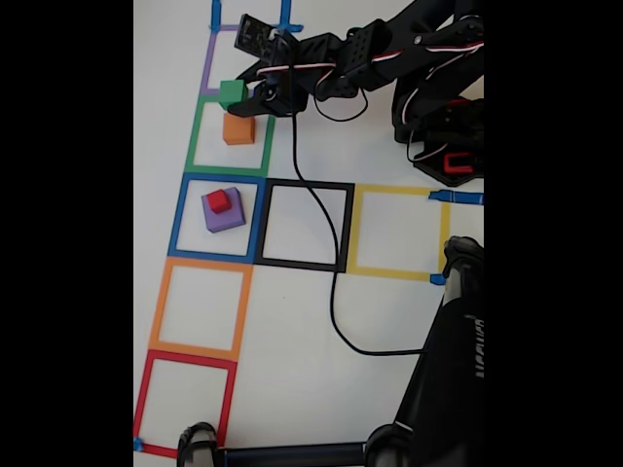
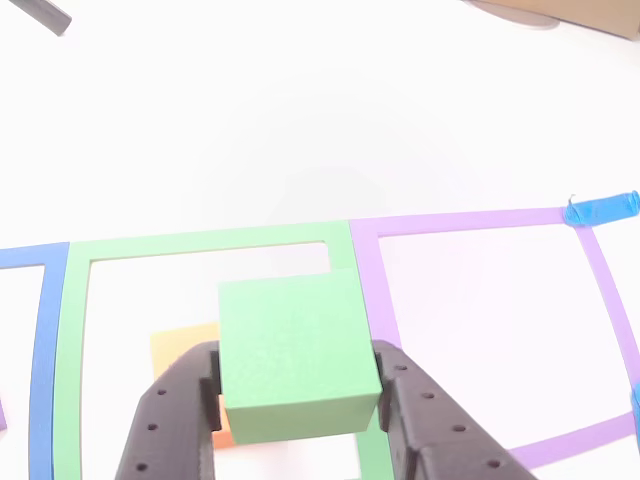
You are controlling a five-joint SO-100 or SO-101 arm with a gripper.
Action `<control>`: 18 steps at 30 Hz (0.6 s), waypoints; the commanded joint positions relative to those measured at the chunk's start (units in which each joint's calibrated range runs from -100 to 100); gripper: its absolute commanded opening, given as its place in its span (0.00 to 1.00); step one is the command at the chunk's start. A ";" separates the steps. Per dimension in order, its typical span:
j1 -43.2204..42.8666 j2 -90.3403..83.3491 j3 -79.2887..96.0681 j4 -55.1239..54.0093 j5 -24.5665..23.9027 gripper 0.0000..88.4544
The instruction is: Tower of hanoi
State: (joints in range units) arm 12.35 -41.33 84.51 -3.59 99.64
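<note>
Green, the small plain cube (image 2: 295,355) sits clamped between the black jaws, hiding most of the orange cube (image 2: 182,345) beneath it.

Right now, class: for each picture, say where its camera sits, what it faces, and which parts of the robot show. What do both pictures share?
Fixed view: above the table, looking down on the tape squares; the black arm and gripper show, plus the red cube on the purple cube.
Other view: at the gripper, looking forward and down; both fingers show.
Shared: the green cube held above the orange cube.
</note>
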 commanded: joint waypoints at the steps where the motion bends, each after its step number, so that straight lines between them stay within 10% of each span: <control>1: 4.24 -11.04 -7.14 19.05 0.36 0.01; 18: 8.65 -8.94 -78.87 93.95 0.36 0.01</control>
State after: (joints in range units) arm 20.66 -54.24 23.68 79.12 100.00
